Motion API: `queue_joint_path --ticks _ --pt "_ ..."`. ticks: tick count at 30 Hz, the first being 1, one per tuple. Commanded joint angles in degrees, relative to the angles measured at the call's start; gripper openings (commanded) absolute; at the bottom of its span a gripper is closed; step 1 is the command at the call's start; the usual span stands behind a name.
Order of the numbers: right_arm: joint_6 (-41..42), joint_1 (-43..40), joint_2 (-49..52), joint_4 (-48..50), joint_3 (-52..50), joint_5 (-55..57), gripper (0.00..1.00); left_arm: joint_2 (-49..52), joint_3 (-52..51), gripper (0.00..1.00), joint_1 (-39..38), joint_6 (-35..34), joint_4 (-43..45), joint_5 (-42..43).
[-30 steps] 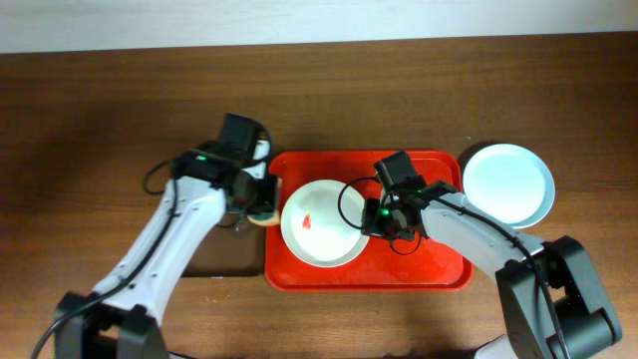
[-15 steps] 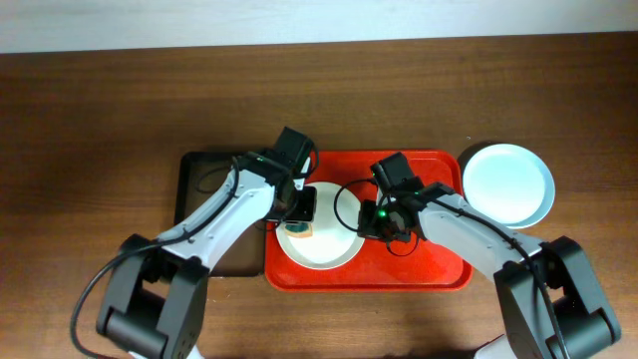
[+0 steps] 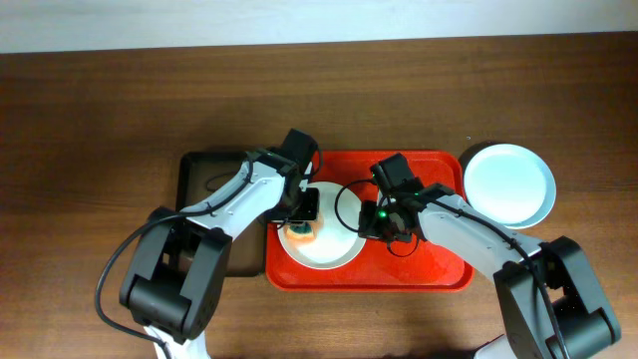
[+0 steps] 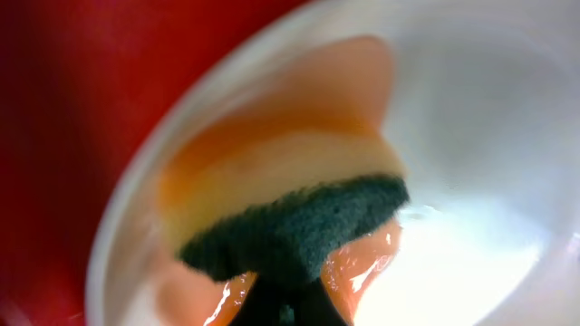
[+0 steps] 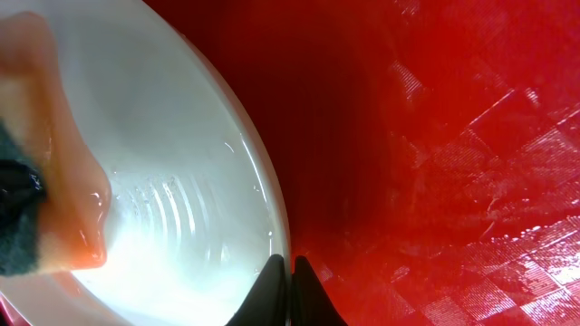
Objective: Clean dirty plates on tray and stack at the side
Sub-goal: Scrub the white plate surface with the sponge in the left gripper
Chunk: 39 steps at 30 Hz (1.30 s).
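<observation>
Overhead: left arm [image 3: 237,192] reached over tray's [image 3: 439,265] left end, left hand [image 3: 308,206] clamped on sponge [image 3: 302,230] pressing white plate [image 3: 337,251]; right hand [image 3: 371,221] pinched plate's right rim.

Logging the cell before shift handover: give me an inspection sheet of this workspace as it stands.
Surface: wooden table, no spills seen.
Job's things: white plate on red tray; stacked plates on the table off the tray's right end.
Clutter: brown tray left of the red one.
Grippers: left gripper shut on sponge, sponge on the white plate; right gripper shut on that plate's rim.
Cables: black cable loops above the tray.
Surroundings: pale wall behind.
</observation>
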Motion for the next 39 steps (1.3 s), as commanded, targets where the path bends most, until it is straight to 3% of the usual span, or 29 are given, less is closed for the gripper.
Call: queue_joint_path --ticks 1,5,10,15,22,25,30,33,35,39 --pt "0.24 0.44 0.44 0.24 -0.33 0.24 0.04 2.36 -1.14 0.0 0.35 3.82 0.46 14.05" --pt "0.24 0.44 0.44 0.24 -0.33 0.24 0.04 -7.02 -1.05 0.0 5.09 3.8 0.66 17.53" --pt "0.24 0.44 0.44 0.24 -0.33 0.26 0.04 -16.85 -1.05 0.0 5.38 3.76 -0.28 6.73" --pt "0.24 0.44 0.44 0.24 -0.33 0.24 0.04 -14.34 -3.87 0.0 0.11 3.04 0.22 -3.34" --pt "0.24 0.44 0.44 0.24 -0.33 0.26 0.04 -6.05 -7.39 0.0 -2.08 0.22 5.64 -8.28" --pt "0.24 0.44 0.44 0.24 -0.33 0.26 0.04 -1.66 -7.39 0.0 -2.1 -1.92 5.84 -6.16" --pt "0.24 0.44 0.44 0.24 -0.33 0.24 0.04 -1.2 -6.69 0.0 -1.79 1.11 7.21 16.59" --pt "0.24 0.44 0.44 0.24 -0.33 0.24 0.04 -3.74 -4.48 0.0 -0.13 3.98 7.32 21.42" --pt "0.24 0.44 0.44 0.22 -0.33 0.24 0.04 -8.72 -3.04 0.0 2.32 3.98 7.32 19.34" --pt "0.24 0.44 0.44 0.24 -0.33 0.24 0.04 -12.52 -3.08 0.0 2.95 3.96 3.65 6.38"
